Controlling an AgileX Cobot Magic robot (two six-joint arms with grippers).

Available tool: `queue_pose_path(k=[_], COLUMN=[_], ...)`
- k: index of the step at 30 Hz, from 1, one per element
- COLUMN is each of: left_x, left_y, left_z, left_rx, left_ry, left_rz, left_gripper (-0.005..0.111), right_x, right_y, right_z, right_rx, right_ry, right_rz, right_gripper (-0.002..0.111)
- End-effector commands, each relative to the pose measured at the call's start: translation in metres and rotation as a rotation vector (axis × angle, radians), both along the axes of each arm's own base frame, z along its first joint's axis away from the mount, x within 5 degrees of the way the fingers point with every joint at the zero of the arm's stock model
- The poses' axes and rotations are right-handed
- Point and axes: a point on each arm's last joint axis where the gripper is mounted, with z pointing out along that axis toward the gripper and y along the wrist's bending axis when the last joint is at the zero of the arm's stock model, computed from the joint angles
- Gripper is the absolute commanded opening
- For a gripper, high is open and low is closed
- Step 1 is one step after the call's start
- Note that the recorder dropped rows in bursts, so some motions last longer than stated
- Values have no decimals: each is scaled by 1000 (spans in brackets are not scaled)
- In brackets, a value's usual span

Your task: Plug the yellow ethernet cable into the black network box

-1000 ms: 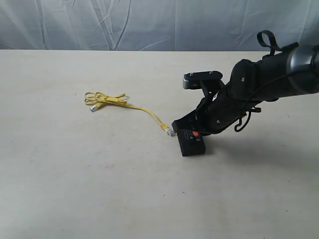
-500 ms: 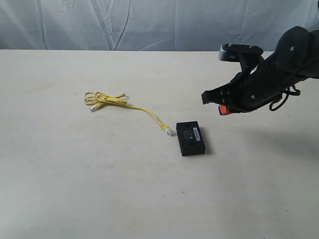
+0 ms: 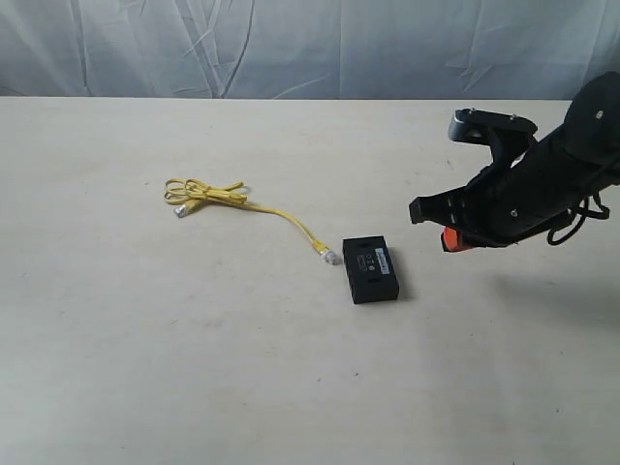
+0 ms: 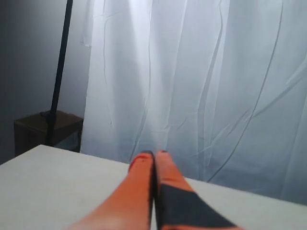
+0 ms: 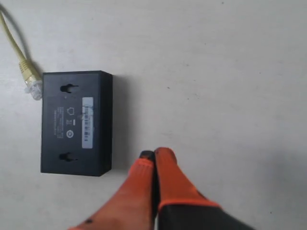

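Observation:
The black network box (image 3: 371, 269) lies flat on the table, its white label facing up; the right wrist view shows it too (image 5: 76, 123). The yellow ethernet cable (image 3: 247, 202) runs from a loose bundle at the left to a clear plug (image 3: 331, 257) lying just beside the box's far-left corner, apart from it (image 5: 32, 87). My right gripper (image 3: 449, 238) hovers above the table to the right of the box, shut with nothing between its orange fingers (image 5: 154, 155). My left gripper (image 4: 154, 154) is shut, empty, and pointed at a white curtain; it does not show in the exterior view.
The pale table top (image 3: 194, 368) stretches around the box and cable. A wrinkled white curtain (image 3: 291, 48) hangs behind the far edge. In the left wrist view a dark pole and a brown box (image 4: 45, 129) stand off the table's side.
My right arm has lifted off the black box and drawn back to the right, leaving the box lying beside the cable plug. Box and cable have stayed put.

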Motion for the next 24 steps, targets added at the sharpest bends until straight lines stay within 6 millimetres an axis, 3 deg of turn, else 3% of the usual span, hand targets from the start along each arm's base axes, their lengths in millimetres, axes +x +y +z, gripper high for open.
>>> queue_pose_path(k=[1, 3, 9, 13, 15, 20, 24], left_x=[-2, -3, 4, 32, 51, 111, 152], left_y=[2, 1, -2, 2, 3, -3, -11], left_z=[6, 13, 67, 97, 102, 91, 66], left_rx=[-118, -101, 113, 284, 337, 380, 458], left_ry=[-97, -69, 144, 383, 513, 737, 794], left_rz=[2, -11, -7, -10, -50, -239, -428], left_gripper=[0, 0, 0, 0, 0, 0, 0], right_x=[0, 0, 2, 2, 3, 5, 6], right_y=[-2, -3, -3, -3, -3, -3, -3], right_z=[2, 2, 3, 3, 3, 4, 4], right_rx=[-11, -11, -11, -12, -12, -12, -12], right_ry=[-19, -26, -41, -51, -53, -76, -86], right_rz=[8, 5, 0, -3, -4, -12, -15], right_gripper=[-1, -1, -1, -1, -1, -1, -1])
